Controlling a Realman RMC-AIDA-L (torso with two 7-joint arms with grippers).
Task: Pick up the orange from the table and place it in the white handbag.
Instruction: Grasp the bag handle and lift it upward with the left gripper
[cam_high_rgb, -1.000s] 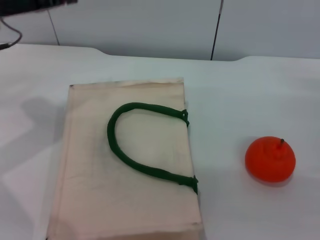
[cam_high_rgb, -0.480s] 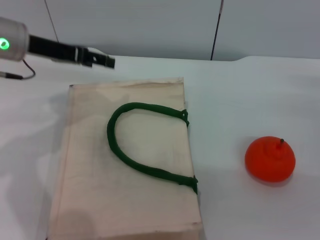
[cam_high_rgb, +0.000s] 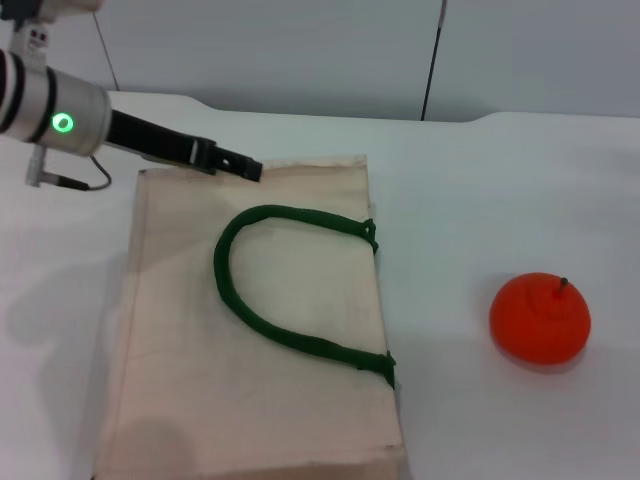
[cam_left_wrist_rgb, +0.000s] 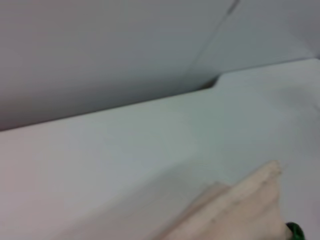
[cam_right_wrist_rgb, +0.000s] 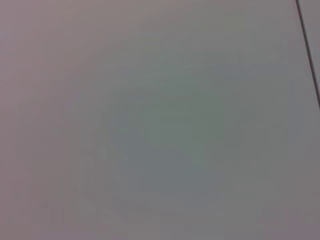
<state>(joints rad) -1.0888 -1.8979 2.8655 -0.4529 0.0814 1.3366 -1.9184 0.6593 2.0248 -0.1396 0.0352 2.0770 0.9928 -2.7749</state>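
Observation:
The orange (cam_high_rgb: 540, 316), round and bright orange-red with a short dark stem, sits on the white table (cam_high_rgb: 480, 190) at the right. The white handbag (cam_high_rgb: 170, 330) lies flat left of the middle, its dark green handle (cam_high_rgb: 232, 290) looped on top. My left gripper (cam_high_rgb: 245, 167) reaches in from the upper left and hovers over the bag's far edge, far from the orange. The left wrist view shows a corner of the bag (cam_left_wrist_rgb: 240, 210) and a bit of green handle (cam_left_wrist_rgb: 295, 231). My right gripper is out of view.
A grey panelled wall (cam_high_rgb: 300, 50) rises behind the table's far edge. The left arm's grey wrist with a green light (cam_high_rgb: 62, 122) and a cable hangs over the table's far left. The right wrist view shows only a plain grey surface (cam_right_wrist_rgb: 160, 120).
My left arm has come in from the upper left, moving right and lower, until its gripper is over the bag's far edge. The orange and the bag have not moved.

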